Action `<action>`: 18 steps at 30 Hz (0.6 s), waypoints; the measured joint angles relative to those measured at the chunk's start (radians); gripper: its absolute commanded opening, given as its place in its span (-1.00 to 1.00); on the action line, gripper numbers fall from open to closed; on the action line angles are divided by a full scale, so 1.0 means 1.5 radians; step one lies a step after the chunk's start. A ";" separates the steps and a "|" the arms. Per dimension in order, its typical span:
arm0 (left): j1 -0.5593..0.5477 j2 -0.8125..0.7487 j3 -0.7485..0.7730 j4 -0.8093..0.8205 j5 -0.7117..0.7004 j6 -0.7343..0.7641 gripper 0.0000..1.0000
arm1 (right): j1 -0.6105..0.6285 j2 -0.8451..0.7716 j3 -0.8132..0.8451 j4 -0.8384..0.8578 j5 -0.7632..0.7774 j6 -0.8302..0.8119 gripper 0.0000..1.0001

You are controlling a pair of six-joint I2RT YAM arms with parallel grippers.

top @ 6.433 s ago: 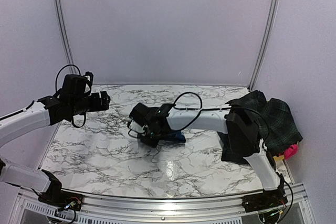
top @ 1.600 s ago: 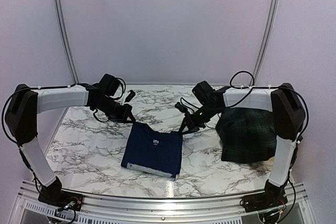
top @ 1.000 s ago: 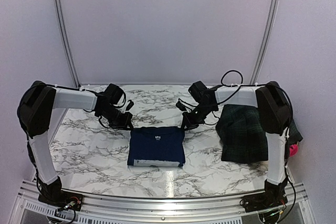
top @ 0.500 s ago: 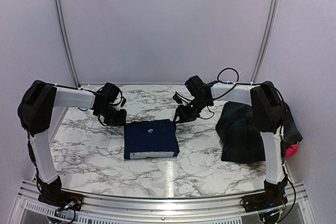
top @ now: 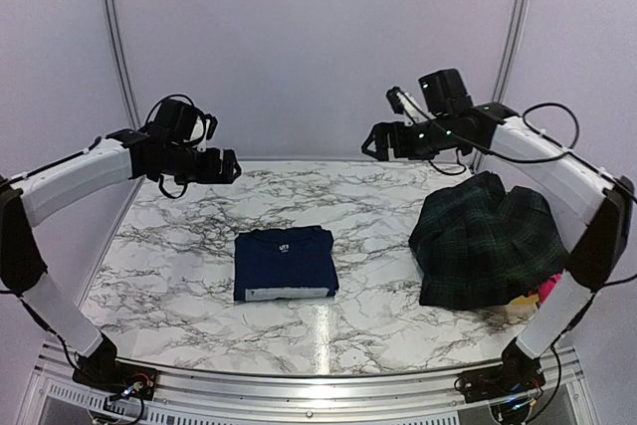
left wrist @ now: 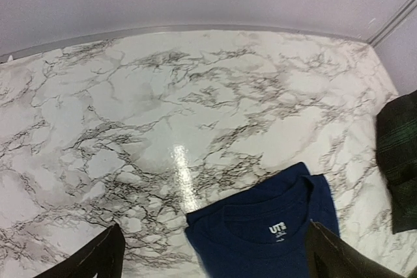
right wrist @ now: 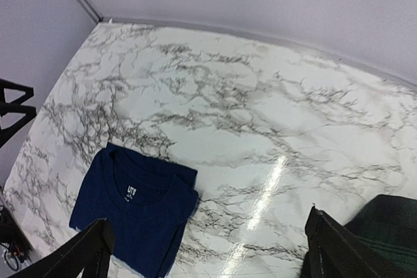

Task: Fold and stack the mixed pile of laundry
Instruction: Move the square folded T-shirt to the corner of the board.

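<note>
In the left of the top view, the left pincer [top: 227,166] hovers above the bench [top: 169,276] with its fingers spread wide. The folded navy-blue cloth [top: 285,264] lies flat at centre. At upper right the right pincer [top: 376,141] hangs open too. Lower right, the plaid garment [top: 488,241] sits heaped.

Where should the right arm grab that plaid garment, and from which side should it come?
Probably its left edge, where the plaid garment drops to the bare table. Come down from the left with the open right gripper: the heap is bunched, showing no clear corners, and its right side crowds the wall and a pink piece.
</note>
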 measured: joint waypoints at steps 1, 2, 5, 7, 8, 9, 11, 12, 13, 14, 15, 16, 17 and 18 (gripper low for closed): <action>-0.003 -0.019 -0.004 0.000 0.004 -0.011 0.98 | -0.003 -0.031 -0.012 0.001 0.018 0.005 0.97; -0.004 -0.042 -0.013 0.002 0.018 -0.026 0.98 | -0.005 -0.067 -0.028 0.004 0.038 0.014 0.97; -0.011 -0.089 -0.048 0.002 0.056 -0.067 0.98 | -0.017 -0.150 -0.078 0.011 0.087 0.031 0.97; -0.043 -0.095 -0.063 -0.006 0.048 -0.084 0.98 | -0.035 -0.191 -0.122 0.013 0.089 0.038 0.97; -0.074 -0.090 -0.066 -0.010 0.038 -0.092 0.98 | -0.047 -0.205 -0.145 0.013 0.084 0.042 0.97; -0.102 -0.083 -0.069 -0.012 0.033 -0.104 0.98 | -0.057 -0.215 -0.167 0.013 0.076 0.046 0.97; -0.175 -0.057 -0.071 -0.018 0.023 -0.134 0.98 | -0.077 -0.226 -0.210 0.011 0.064 0.051 0.97; -0.210 -0.038 -0.071 -0.018 0.014 -0.146 0.98 | -0.085 -0.230 -0.235 0.012 0.055 0.052 0.97; -0.237 -0.020 -0.070 -0.019 0.007 -0.157 0.98 | -0.091 -0.235 -0.260 0.010 0.049 0.052 0.97; -0.266 0.005 -0.066 -0.024 -0.006 -0.170 0.98 | -0.096 -0.240 -0.283 0.008 0.041 0.053 0.97; -0.288 0.033 -0.058 -0.030 -0.015 -0.182 0.98 | -0.098 -0.243 -0.297 0.004 0.036 0.053 0.97; -0.308 0.067 -0.044 -0.035 -0.023 -0.198 0.98 | -0.100 -0.247 -0.310 0.002 0.026 0.053 0.97; -0.322 0.103 -0.030 -0.039 -0.030 -0.213 0.98 | -0.101 -0.250 -0.320 0.002 0.016 0.052 0.97; -0.332 0.138 -0.014 -0.042 -0.036 -0.230 0.98 | -0.101 -0.253 -0.326 0.003 0.005 0.052 0.97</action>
